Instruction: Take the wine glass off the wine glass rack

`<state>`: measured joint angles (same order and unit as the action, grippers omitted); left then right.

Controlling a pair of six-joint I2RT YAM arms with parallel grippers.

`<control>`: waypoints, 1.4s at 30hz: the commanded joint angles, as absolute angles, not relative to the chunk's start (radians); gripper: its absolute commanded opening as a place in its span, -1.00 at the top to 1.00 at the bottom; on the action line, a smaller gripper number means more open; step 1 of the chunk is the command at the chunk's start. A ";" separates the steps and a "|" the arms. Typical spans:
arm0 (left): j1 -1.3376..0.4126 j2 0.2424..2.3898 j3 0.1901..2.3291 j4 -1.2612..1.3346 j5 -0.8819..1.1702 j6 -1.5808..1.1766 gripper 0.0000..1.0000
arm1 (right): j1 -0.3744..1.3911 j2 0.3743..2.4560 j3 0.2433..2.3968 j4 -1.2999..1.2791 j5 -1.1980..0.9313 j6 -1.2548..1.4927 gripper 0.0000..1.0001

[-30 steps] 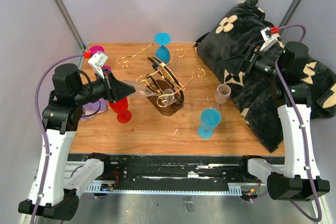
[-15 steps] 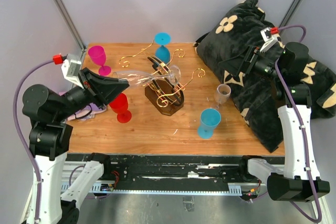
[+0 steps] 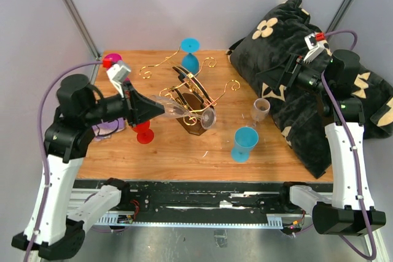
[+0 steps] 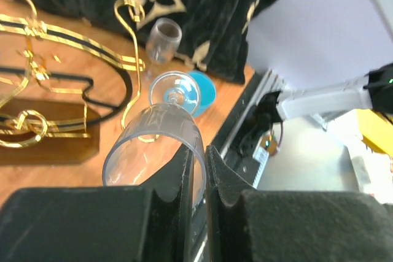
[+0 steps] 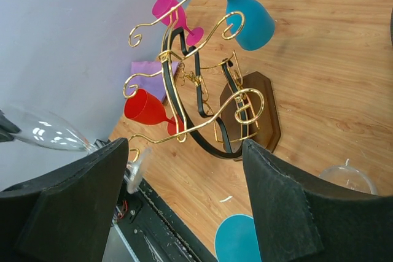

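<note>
The wine glass rack (image 3: 195, 97), gold wire scrolls on a dark wooden base, stands mid-table and also shows in the right wrist view (image 5: 206, 105). My left gripper (image 3: 157, 108) is shut on the rim of a clear wine glass (image 3: 177, 110) and holds it on its side, foot pointing right. The foot (image 3: 209, 119) lies by the rack's front gold scroll; I cannot tell whether they touch. In the left wrist view my fingers (image 4: 184, 170) pinch the glass wall (image 4: 156, 136). My right gripper (image 3: 276, 75) is open and empty above the black bag.
A blue glass (image 3: 190, 53) hangs at the rack's back. A pink glass (image 3: 113, 61), a red glass (image 3: 145, 131) and a purple cloth (image 3: 105, 128) are at the left. A small clear glass (image 3: 261, 110) and a blue cup (image 3: 245, 143) stand right. A black flowered bag (image 3: 307, 53) fills the right.
My left arm lifted the clear glass up and back over the rack, then brought it down again; its foot is now at the rack's front right. The right arm has not moved.
</note>
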<state>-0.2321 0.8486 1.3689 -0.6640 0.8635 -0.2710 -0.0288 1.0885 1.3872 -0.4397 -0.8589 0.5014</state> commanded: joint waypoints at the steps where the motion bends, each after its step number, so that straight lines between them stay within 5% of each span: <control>1: -0.346 0.881 1.384 -0.838 0.741 -0.164 0.99 | -0.041 1.089 1.412 -0.440 -0.838 0.491 -0.51; 22: -1.010 1.185 1.243 -0.747 -0.138 -0.261 0.99 | -0.040 1.098 1.338 -0.405 -0.856 0.480 -0.50; 42: -1.182 1.556 1.481 -0.803 -0.237 -0.226 0.92 | -0.034 1.089 1.357 -0.426 -0.858 0.466 -0.50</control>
